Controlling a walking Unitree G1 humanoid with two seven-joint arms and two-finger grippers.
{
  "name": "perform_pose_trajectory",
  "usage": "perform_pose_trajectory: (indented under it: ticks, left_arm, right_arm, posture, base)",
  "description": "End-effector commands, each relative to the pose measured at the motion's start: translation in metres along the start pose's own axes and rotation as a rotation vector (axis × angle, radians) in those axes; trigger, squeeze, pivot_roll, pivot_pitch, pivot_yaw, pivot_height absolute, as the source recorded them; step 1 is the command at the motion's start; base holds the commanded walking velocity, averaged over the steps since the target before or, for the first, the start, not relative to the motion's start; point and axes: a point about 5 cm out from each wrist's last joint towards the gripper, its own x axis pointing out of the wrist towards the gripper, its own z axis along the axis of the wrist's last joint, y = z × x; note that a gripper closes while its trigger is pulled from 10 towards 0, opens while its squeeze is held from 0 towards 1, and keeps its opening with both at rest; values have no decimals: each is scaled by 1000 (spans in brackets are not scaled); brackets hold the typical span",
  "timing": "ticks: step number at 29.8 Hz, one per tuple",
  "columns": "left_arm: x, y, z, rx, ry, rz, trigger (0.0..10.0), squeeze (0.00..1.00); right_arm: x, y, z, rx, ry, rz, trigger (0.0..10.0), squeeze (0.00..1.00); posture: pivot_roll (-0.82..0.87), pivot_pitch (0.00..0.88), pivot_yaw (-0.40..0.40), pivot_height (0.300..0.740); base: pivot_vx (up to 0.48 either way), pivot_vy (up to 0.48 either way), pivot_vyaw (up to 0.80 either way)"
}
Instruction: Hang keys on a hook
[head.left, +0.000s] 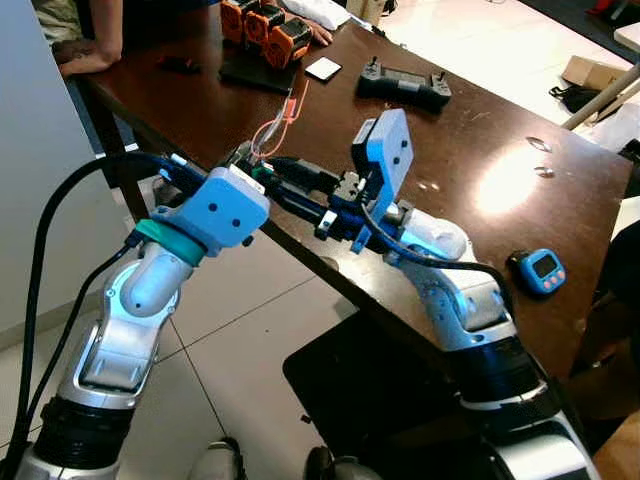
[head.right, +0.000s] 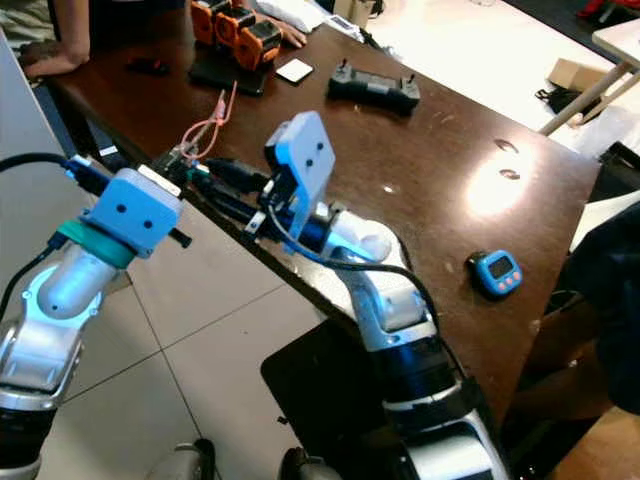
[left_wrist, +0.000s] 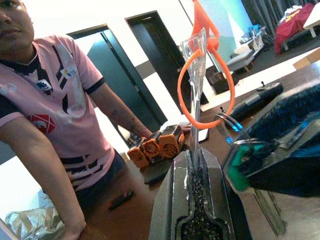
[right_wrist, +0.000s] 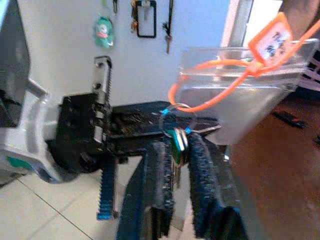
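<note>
Over the desk (head.left: 480, 130) edge, both grippers meet: the left gripper (left_wrist: 196, 172) pinches the clear tag sleeve (left_wrist: 194, 65), the right gripper (right_wrist: 176, 150) pinches the keys (right_wrist: 177, 139) (seemingly a handover before hanging).

Head views are unevenly lit but sharp. A bright glare patch sits on the dark counter (head.left: 505, 185) at the robot's right. Left wrist view is backlit, with the wall overexposed. Right wrist view shows soft focus and mild motion blur.
</note>
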Motion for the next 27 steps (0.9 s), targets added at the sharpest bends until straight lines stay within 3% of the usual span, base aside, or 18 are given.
perform_pose_trajectory:
  ticks: [1, 8, 9, 17, 27]
  left_arm:
    - [1, -5, 5, -14, -20, -21, 0, 0]
    - [0, -5, 6, -17, -26, -20, 0, 0]
    - [0, -5, 6, -16, -24, -18, 0, 0]
    - [-1, -5, 2, -13, -9, -15, 0, 0]
    - [-10, -4, -17, 79, 71, -42, 0, 0]
  right_arm:
    - [-5, -2, -6, 33, 6, -10, 1961, 0]
    - [-4, -3, -4, 37, -9, -5, 1294, 0]
    - [-4, -3, -3, 35, -9, -6, 353, 0]
    - [-6, -4, 2, 37, -29, -4, 0, 0]
    - [-19, -9, 41, 153, -254, 42, 0, 0]
  posture:
    - [185, 83, -43, 740]
    - [186, 84, -44, 740]
    - [184, 87, -46, 740]
    - [181, 93, -44, 740]
    - [176, 97, -41, 740]
  base:
    - [0, 0, 0]
    - [0, 0, 0]
    - [0, 0, 0]
    - [0, 0, 0]
    - [0, 0, 0]
